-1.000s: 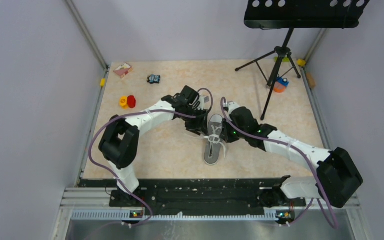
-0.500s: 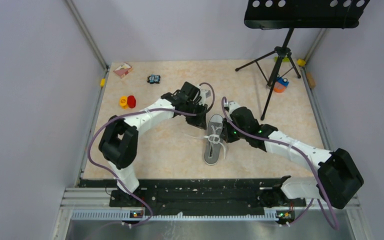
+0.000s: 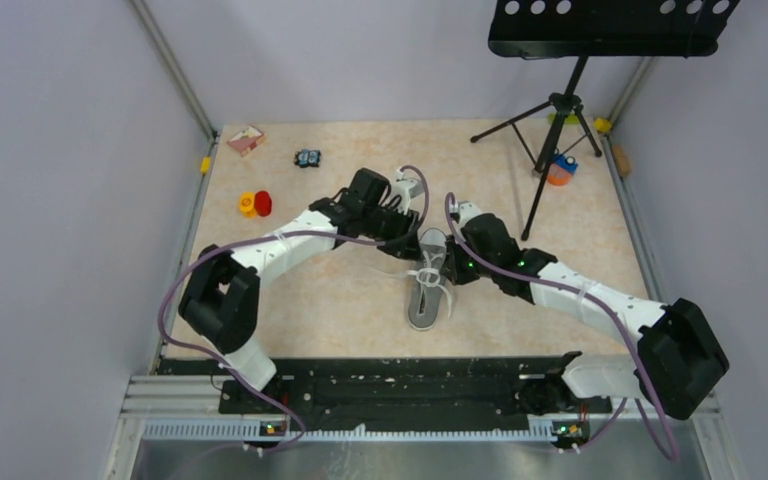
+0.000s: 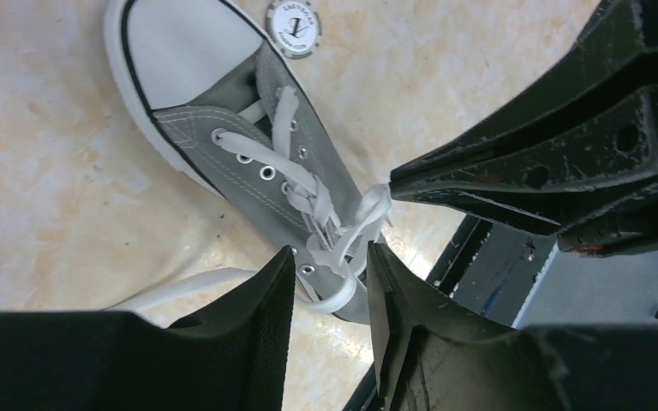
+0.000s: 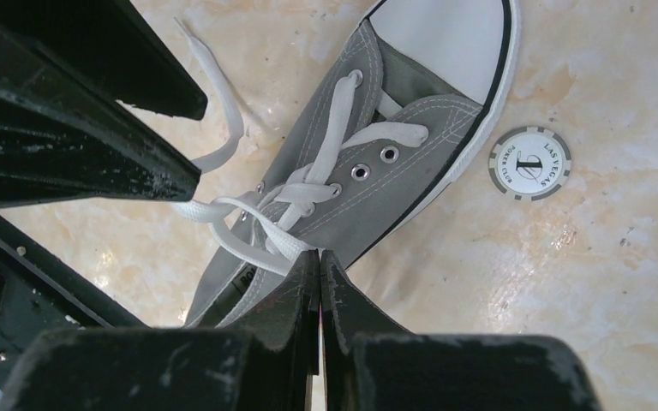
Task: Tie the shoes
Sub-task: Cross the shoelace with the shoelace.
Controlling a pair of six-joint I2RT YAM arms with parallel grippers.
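Note:
The grey shoe (image 3: 426, 292) lies mid-table with its white toe cap (image 4: 180, 43) pointing away from the arm bases. Its white laces (image 4: 296, 175) cross over the tongue. My left gripper (image 4: 330, 257) is open just above the top eyelets, and a loose lace loop (image 4: 343, 287) lies between and below its fingers. My right gripper (image 5: 319, 254) is shut on a white lace strand pulled out from the knot area. In the left wrist view the right gripper's (image 4: 394, 184) tip pinches that lace. A free lace end (image 5: 223, 111) trails over the table.
A Las Vegas poker chip (image 5: 529, 163) lies beside the toe. A music stand tripod (image 3: 558, 120) rises at the back right, with an orange and blue item (image 3: 560, 170) near it. Red and yellow pieces (image 3: 255, 204), a pink box (image 3: 246, 139) and a small black item (image 3: 307, 158) sit back left.
My left gripper has lifted a little and turned near the laces. The right arm has held still with the lace.

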